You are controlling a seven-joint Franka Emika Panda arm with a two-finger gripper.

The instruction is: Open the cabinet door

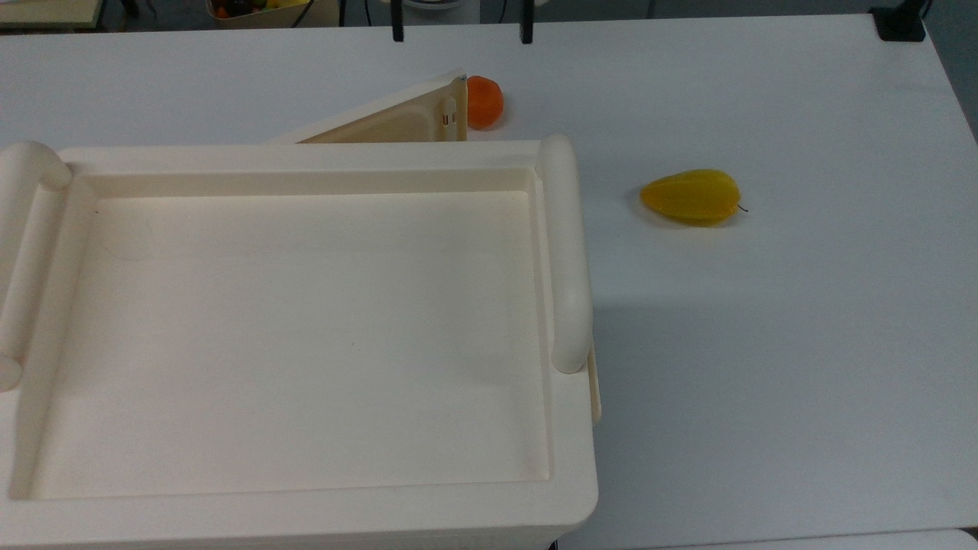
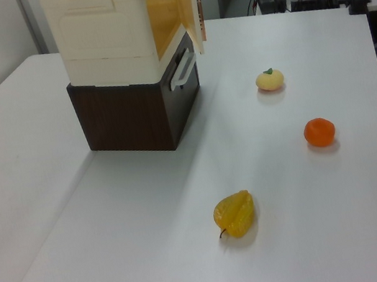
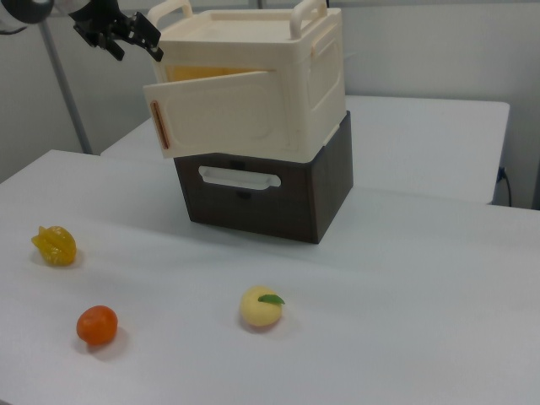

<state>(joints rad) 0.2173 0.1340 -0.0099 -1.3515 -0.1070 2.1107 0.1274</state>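
The cream cabinet [image 1: 306, 336] sits on a dark brown box [image 3: 278, 198], its tray-like top facing up in the top view. The cabinet door [image 1: 397, 116] stands ajar, swung out from the front, with the yellow-lit inside visible behind it in the left view. The door [image 3: 215, 114] hangs at an angle in the right view, and also shows as a panel [image 2: 188, 11] in the left view. My gripper [image 1: 461, 30] is open and apart from the door's free edge, holding nothing. In the right view the gripper [image 3: 137, 49] hovers above the door, beside the cabinet's top corner.
An orange fruit [image 1: 484, 101] lies just beyond the door's free edge. A yellow ridged fruit [image 1: 691, 196] rests on the white table [image 1: 802, 344] toward the top view's right. A pale yellow fruit [image 2: 270, 80] lies farther out. The brown box has a drawer handle [image 3: 239, 178].
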